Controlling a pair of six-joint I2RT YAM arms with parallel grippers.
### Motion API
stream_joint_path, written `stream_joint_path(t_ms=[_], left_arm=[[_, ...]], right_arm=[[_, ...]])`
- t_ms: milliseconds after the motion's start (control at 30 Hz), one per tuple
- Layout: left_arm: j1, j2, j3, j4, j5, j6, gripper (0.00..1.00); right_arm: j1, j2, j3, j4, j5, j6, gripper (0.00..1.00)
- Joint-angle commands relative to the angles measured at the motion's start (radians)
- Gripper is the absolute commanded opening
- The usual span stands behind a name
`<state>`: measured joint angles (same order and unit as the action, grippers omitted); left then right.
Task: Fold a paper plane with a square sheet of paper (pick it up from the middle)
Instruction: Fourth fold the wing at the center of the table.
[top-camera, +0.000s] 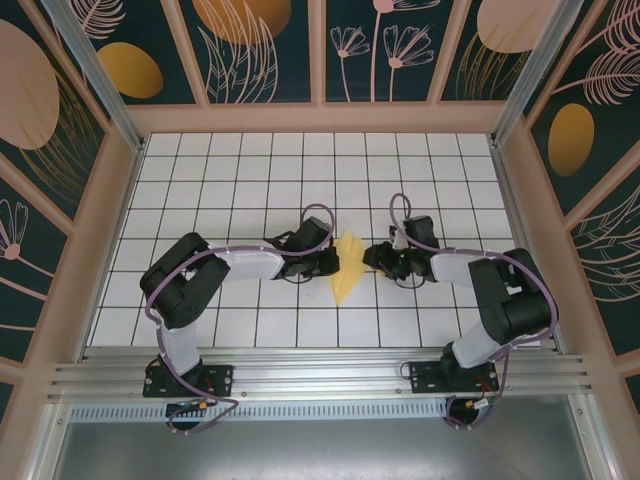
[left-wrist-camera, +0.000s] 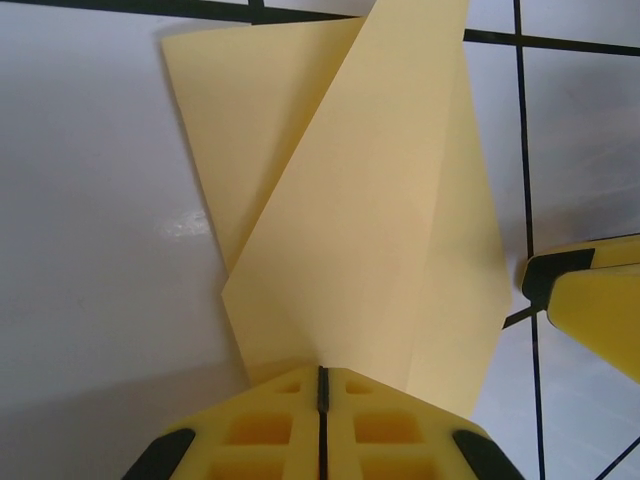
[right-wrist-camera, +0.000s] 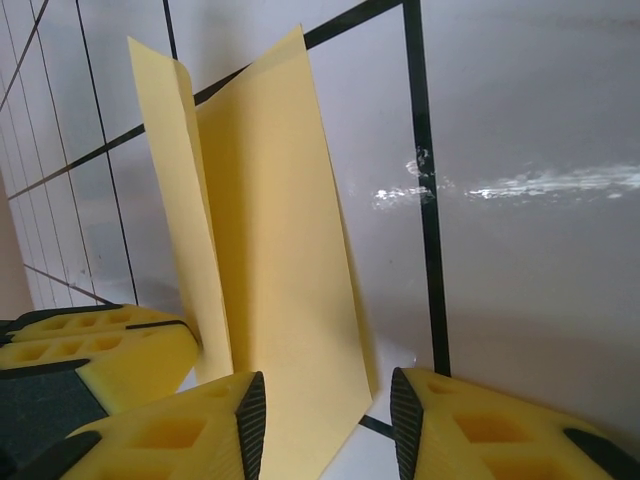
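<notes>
Top view: sheet of paper (top-camera: 348, 268), yellow and partly folded, lies on the white grid-tiled table (top-camera: 250, 180) just below frame centre, between the two tools. It has a pointed shape with the tip toward the bottom of the frame. Left gripper (top-camera: 328, 262) is at its left edge and right gripper (top-camera: 376, 258) just off its right edge. Both arms are bent inward toward the paper.

Left wrist view: fingers at bottom centre are pressed together with no gap at the seam. The paper's near edge runs into the fingertips and looks pinched there. Two overlapping layers fan up and away from the grip. The upper layer is a broad panel, and a second flap shows behind it at upper left. One yellow finger (left-wrist-camera: 590, 300) of the other tool sits at right edge, just beside the paper.

Right wrist view: jaws part-way apart, one finger on each side of the paper's lower edge. I cannot tell whether they are touching it. The sheet stands tilted up off the tiles, with a narrow folded strip along its left side.
</notes>
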<state>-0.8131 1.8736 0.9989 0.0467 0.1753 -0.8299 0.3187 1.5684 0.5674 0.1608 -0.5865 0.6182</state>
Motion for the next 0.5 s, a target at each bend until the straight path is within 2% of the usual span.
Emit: stream_joint_path(t_ms=[0, 467], left_arm=[[0.005, 0.022, 0.015, -0.021, 0.007, 0.02, 0.1], [0.005, 0.033, 0.006, -0.016, 0.01, 0.016, 0.1]], right_arm=[[0.021, 0.017, 0.004, 0.051, -0.033, 0.018, 0.4], [0.032, 0.019, 0.005, 0.094, -0.066, 0.043, 0.4]])
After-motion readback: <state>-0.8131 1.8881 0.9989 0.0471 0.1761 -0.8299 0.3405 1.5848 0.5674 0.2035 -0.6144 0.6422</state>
